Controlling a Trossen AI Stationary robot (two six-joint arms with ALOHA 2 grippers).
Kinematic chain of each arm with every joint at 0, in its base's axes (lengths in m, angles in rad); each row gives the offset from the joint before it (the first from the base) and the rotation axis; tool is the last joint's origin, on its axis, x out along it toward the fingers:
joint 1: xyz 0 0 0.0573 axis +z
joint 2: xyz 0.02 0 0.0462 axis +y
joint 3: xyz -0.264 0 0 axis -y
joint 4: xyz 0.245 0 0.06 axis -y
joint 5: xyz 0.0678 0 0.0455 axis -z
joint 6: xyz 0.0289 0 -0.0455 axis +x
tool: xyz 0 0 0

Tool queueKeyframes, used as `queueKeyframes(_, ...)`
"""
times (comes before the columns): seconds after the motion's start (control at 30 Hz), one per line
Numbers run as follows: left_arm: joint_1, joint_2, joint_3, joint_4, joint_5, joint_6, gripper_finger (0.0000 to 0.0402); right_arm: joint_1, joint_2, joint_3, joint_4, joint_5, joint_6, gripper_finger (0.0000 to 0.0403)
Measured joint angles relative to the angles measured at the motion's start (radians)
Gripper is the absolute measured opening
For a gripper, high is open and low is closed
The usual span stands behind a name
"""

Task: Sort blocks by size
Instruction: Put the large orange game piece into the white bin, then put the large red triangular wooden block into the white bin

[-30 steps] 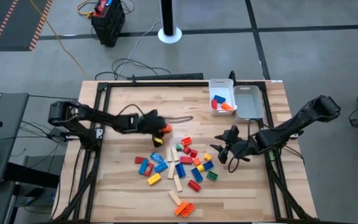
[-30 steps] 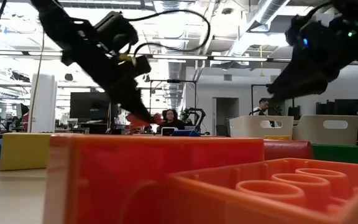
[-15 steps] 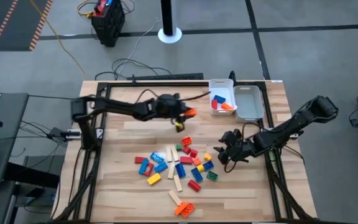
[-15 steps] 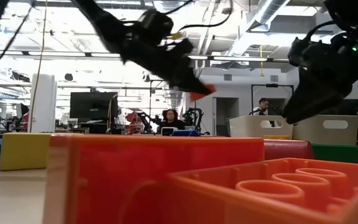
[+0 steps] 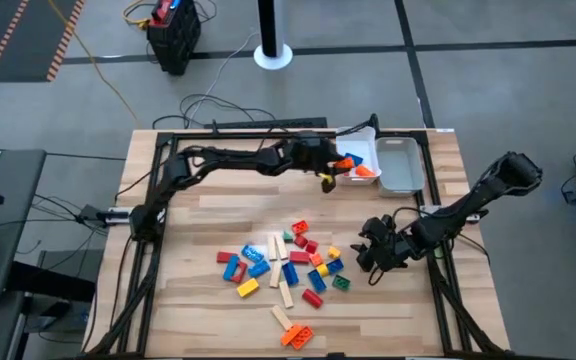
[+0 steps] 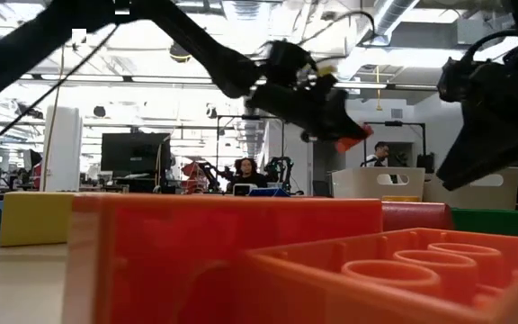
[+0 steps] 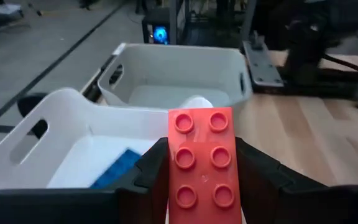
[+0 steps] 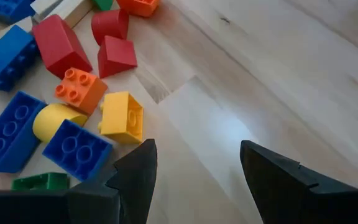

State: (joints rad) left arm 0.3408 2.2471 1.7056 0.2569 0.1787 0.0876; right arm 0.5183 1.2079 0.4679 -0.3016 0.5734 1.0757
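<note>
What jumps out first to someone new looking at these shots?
The left arm stretched far across the table, its left pincer clamped on an orange-red brick right at the near white tray, which already holds a blue brick. Next, the bright heap of bricks at the table's middle. The right pincer hangs open over bare wood just beside that heap.

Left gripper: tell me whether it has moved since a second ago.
Yes. The left gripper, holding an orange brick, travelled from table centre to the white tray.
</note>
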Motion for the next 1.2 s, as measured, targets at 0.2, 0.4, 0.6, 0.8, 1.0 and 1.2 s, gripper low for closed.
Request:
queueKeyframes(0.2, 0.009, 0.128, 0.183, -0.037, -0.02, -0.048, 0.0144, 0.03, 0.004, 0.0, -0.002, 0.027, 0.041, 0.0259)
queueKeyframes(0.4, 0.016, 0.162, 0.235, -0.082, -0.067, -0.043, 0.0168, 0.073, 0.004, 0.0, -0.005, 0.058, 0.087, 0.0259)
queueKeyframes(0.6, 0.019, 0.088, 0.237, -0.168, -0.056, 0.024, 0.0221, 0.106, 0.004, 0.0, -0.014, 0.084, 0.118, 0.0259)
queueKeyframes(0.8, -0.015, 0.031, 0.237, -0.37, -0.025, 0.146, 0.0228, 0.102, 0.004, 0.0, -0.043, 0.091, 0.13, 0.0259)
queueKeyframes(1.0, -0.088, 0.015, 0.236, -0.482, -0.029, 0.22, 0.0201, 0.102, 0.004, 0.0, -0.068, 0.099, 0.129, 0.0259)
queueKeyframes(1.2, -0.155, 0.017, 0.236, -0.554, -0.061, 0.234, 0.0179, 0.104, 0.002, 0.0, -0.098, 0.106, 0.129, 0.0259)
